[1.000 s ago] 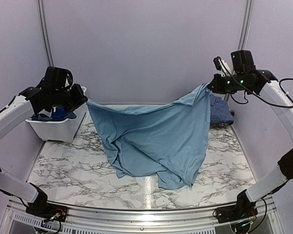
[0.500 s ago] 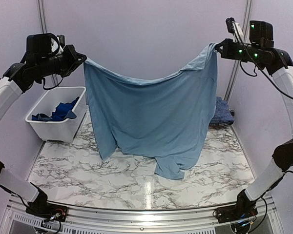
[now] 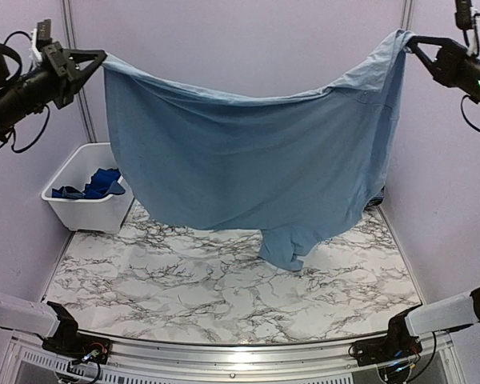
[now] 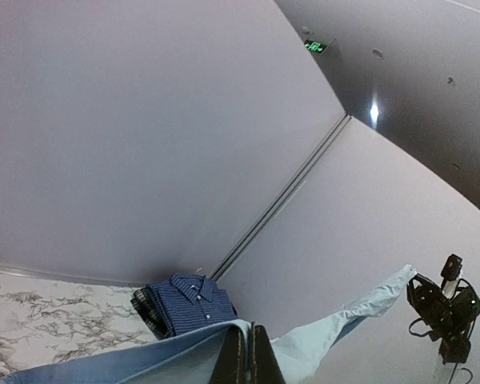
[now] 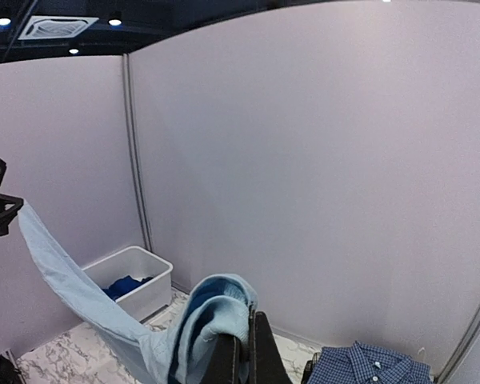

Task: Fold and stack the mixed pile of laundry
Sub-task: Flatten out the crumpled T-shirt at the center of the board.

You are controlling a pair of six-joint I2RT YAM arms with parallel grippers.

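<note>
Left end effector (image 3: 101, 58) and right end effector (image 3: 408, 40) each pinch a top corner of light blue T-shirt (image 3: 248, 160), spread high over desk (image 3: 184, 296); royal blue garment (image 3: 100, 182) in bin (image 3: 88, 214).

A robot lab booth inside a larger hall: plain lilac partition walls (image 3: 240, 40) close in a marble-patterned bench (image 3: 184, 296), a metal rail (image 3: 240, 352) edges its near side, ceiling spotlights (image 5: 114, 19) show above

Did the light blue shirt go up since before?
Yes, upward. The top edge of the light blue T-shirt hung about level with the white bin; now it is far above it.
</note>
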